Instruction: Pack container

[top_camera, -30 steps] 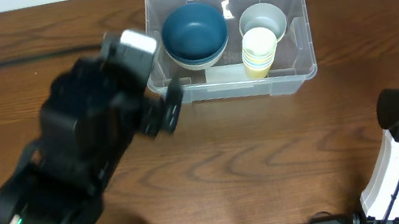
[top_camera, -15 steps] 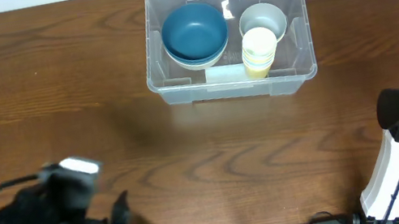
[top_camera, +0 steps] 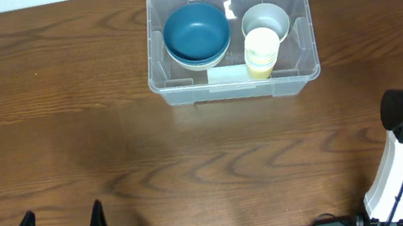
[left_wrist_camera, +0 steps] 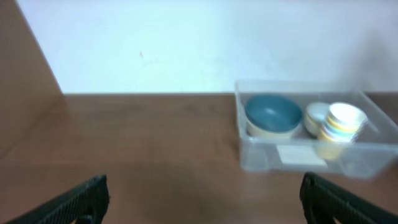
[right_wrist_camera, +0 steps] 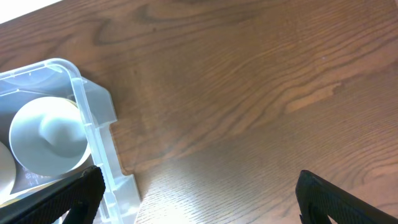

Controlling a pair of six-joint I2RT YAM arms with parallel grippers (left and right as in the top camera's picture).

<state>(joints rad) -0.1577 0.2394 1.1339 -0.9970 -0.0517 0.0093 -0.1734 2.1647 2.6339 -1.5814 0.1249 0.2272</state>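
Two claws are hanging wide open, and neither is carrying anything. Your left claw (top_camera: 63, 219) is hovering high over the near-left edge of the desk (top_camera: 60, 113), with its fingers spread well apart and only bare wood between them. Your right claw (right_wrist_camera: 199, 182) is hovering at the far right, equally spread. Its wrist view is showing the container's corner just off to its left, near one finger but not touching it.

The container (top_camera: 229, 88) is sitting on the far side of the desk, right of centre, with its long axis running left to right across your view. From the left claw it is lying ahead and to the right, well apart. From the right claw it is lying close by on the left, so the right arm is clearly the nearer one.

Inside, a blue bowl (top_camera: 195, 31) is nesting in a cream bowl (left_wrist_camera: 268, 130) at the left end. A pale grey bowl (top_camera: 264, 17) is sitting at the right end. A stack of paper cups (top_camera: 261, 51) is standing just in front of that bowl.

Nothing loose is lying on the desk in any view, so I am judging the packing to be finished or close to it. If you are reaching in again, the right arm is looking like the better lead.
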